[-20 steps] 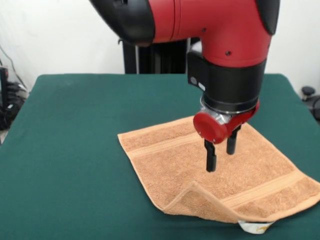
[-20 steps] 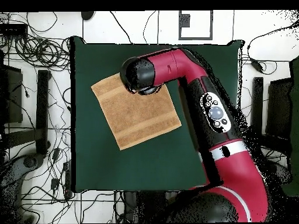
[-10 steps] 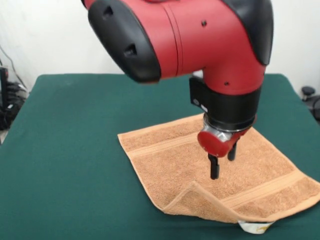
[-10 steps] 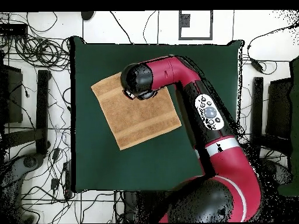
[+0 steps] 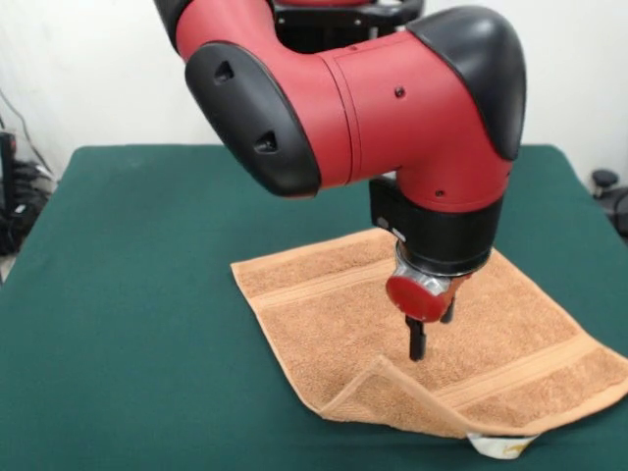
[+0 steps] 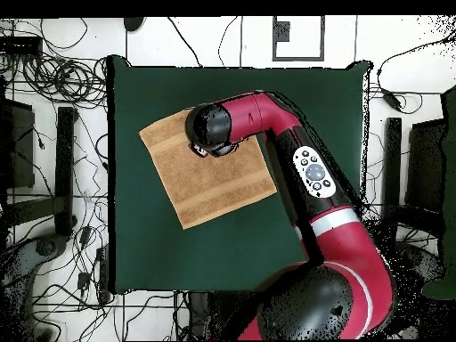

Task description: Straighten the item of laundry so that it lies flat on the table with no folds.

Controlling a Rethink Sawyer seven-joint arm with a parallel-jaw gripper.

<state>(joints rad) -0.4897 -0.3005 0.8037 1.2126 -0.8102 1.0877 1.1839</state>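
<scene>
- Your gripper point(image 5: 425, 337) points straight down over the middle of the towel point(image 5: 343, 314). Two dark fingers point(image 5: 416, 339) show below the red disc, spread fully open with nothing between them (whether the tips touch the cloth, you cannot tell).
- Just in front of the fingers, the towel's near corner point(image 5: 378, 388) is folded back on itself, and a small white label point(image 5: 500, 446) pokes out beneath the near edge.
- The towel lies angled on the green table point(image 5: 128, 294), on the half toward the right of the front view.

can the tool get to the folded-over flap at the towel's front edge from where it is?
Probably yes: the tool hangs just above the towel, right behind the folded flap, with nothing between them.
</scene>
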